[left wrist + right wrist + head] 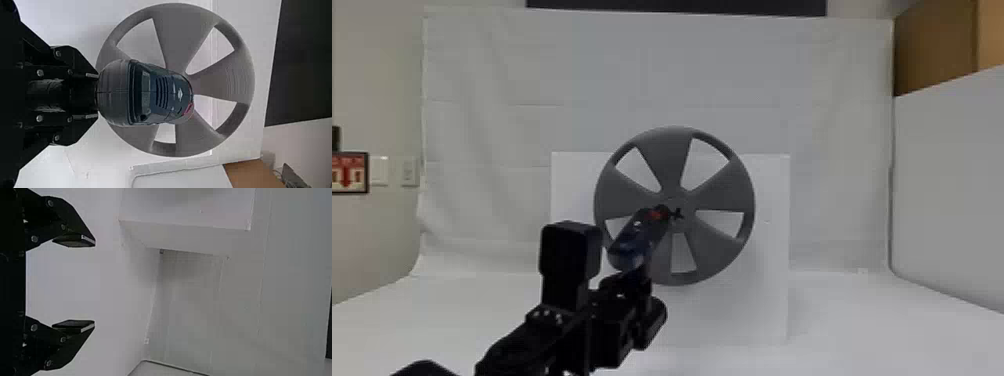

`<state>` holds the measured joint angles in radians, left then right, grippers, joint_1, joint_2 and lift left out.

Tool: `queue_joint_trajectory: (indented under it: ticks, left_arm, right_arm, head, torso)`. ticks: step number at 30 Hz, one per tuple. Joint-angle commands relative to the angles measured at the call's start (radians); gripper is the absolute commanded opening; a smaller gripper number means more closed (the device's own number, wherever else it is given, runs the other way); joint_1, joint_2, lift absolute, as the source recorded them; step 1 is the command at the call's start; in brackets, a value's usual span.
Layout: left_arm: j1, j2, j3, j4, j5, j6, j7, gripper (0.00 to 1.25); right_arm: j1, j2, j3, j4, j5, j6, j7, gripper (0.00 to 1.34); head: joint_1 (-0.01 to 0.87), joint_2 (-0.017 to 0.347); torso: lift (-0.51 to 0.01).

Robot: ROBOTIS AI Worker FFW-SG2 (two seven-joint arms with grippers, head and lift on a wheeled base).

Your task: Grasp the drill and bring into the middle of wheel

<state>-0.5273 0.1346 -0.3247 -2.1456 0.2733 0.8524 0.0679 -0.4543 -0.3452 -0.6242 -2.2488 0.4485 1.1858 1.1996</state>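
And the drill [632, 247] is held near centre frame in the head view, its tip [677, 214] seen over the hub [677, 201] of the wheel [664, 160]; contact cannot be told. It is clamped in the left gripper [97, 95], apparently by the handle; the right gripper [94, 284] is spread. Stiff, likely top-heavy: a firm handle hold is needed against twisting.
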Motion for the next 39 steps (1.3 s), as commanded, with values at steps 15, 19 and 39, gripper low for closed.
queue_joint_trajectory:
  ticks: [15, 19, 39]
  left_arm:
    - [0.119, -0.001, 0.167, -0.028, 0.0, -0.073, -0.005, 0.03]
    - [0.127, -0.003, 0.18, -0.008, -0.009, -0.073, 0.01, 0.03]
    - [0.133, -0.018, 0.228, 0.107, 0.012, -0.073, 0.043, 0.03]
  right_arm:
    - [0.0, 0.006, -0.002, 0.002, -0.001, 0.0, 0.0, 0.81]
    - [0.0, 0.006, -0.002, 0.002, -0.001, 0.0, 0.0, 0.81]
    - [0.002, 0.008, 0.0, 0.003, -0.001, 0.0, 0.0, 0.81]
  head:
    - [0.0, 0.0]
    - [0.0, 0.0]
    - [0.0, 0.0]
  torso:
    - [-0.406]
    - [-0.406]
    - [-0.406]
